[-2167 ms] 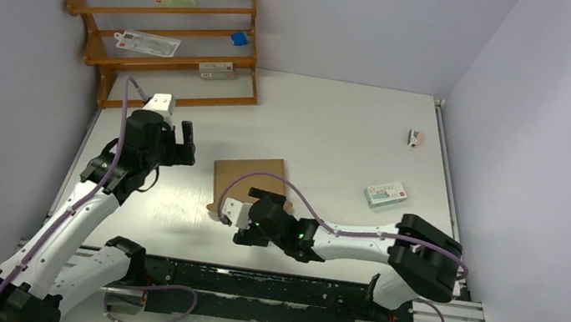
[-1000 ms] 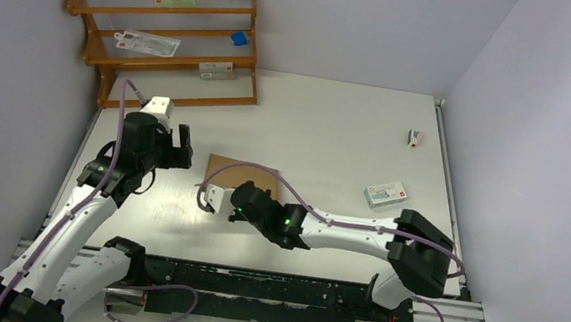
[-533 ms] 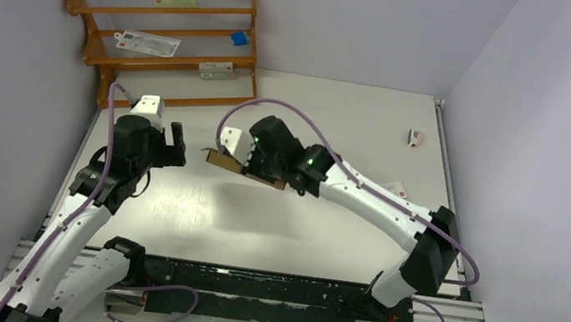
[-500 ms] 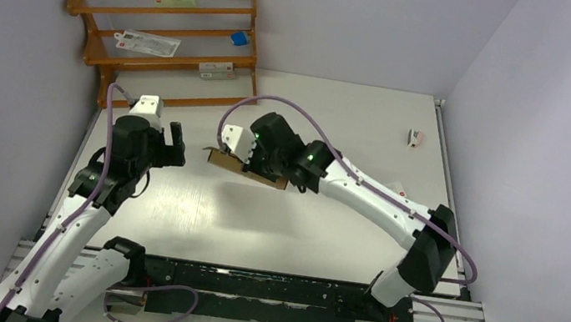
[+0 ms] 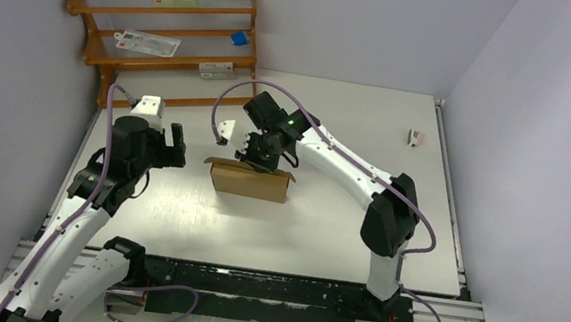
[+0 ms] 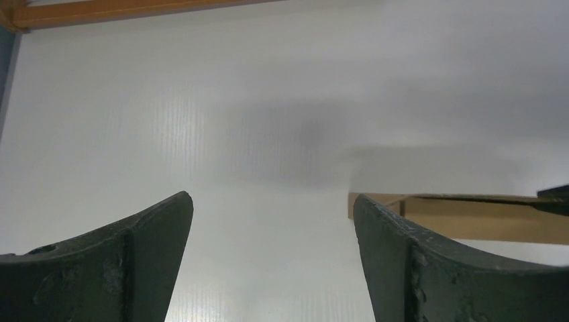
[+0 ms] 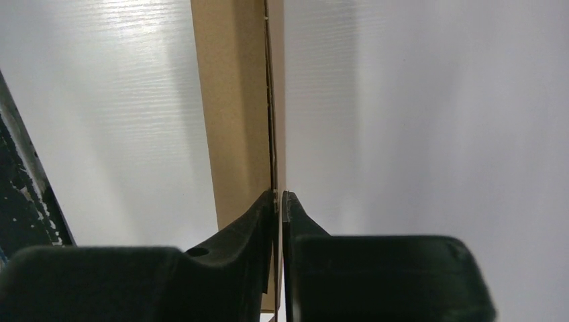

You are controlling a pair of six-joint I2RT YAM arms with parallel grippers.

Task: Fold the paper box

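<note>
Presently the box [image 5: 250, 181] stands on edge near the middle of the table [image 5: 337, 126]. Its upper rim is pinched between the almost closed jaws of the right gripper [image 5: 256, 157]. To its left hangs the left gripper [image 5: 175, 146], jaws wide apart and empty. Risk noted: the hold bears on a thin strip of board only. A sideways pull or slackened pinch would likely let the box topple flat.

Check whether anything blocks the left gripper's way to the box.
Nothing visible does: only bare table lies between the open left gripper and the box, which the right gripper pinches by its upper edge.
</note>
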